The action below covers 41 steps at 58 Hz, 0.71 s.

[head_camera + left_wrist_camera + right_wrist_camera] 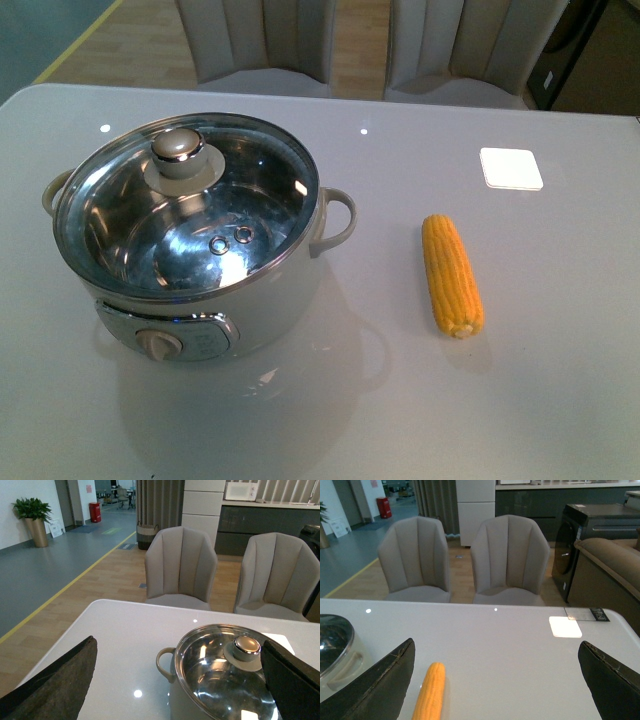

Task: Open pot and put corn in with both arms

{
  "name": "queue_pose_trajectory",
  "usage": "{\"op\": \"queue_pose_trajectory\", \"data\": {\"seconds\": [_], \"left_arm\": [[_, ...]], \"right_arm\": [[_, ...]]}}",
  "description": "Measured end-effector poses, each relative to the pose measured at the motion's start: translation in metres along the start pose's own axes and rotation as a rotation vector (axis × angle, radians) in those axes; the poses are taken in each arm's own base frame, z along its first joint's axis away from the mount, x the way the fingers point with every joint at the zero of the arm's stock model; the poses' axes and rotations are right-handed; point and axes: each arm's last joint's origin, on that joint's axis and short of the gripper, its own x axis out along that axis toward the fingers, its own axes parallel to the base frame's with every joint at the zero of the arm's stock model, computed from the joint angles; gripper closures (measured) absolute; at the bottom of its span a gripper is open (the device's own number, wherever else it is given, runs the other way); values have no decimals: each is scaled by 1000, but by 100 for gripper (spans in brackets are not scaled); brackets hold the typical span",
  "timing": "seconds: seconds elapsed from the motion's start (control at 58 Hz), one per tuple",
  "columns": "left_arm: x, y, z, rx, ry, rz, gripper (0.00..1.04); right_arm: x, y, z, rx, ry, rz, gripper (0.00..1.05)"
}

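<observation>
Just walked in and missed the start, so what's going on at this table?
Nothing is being handled yet. The pot stands on the white table with its glass lid on, and the corn lies apart from it, to its right. Neither arm shows in the front view. The left gripper is open and points toward the pot; the right gripper is open with the corn lying ahead of it. Neither touches anything.

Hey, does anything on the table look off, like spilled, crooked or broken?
Nothing stands out. The pot sits upright with its glass lid seated level on the rim, and the corn lies whole on the table to its right, apart from it. No spill or damage shows.
</observation>
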Motion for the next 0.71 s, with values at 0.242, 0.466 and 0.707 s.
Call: {"op": "queue_pose_trajectory", "data": {"seconds": [0.242, 0.466, 0.707], "left_arm": [[0, 0, 0, 0, 0, 0, 7], [0, 0, 0, 0, 0, 0, 7], [0, 0, 0, 0, 0, 0, 7]], "right_arm": [[0, 0, 0, 0, 0, 0, 9], [0, 0, 0, 0, 0, 0, 9], [0, 0, 0, 0, 0, 0, 9]]}}
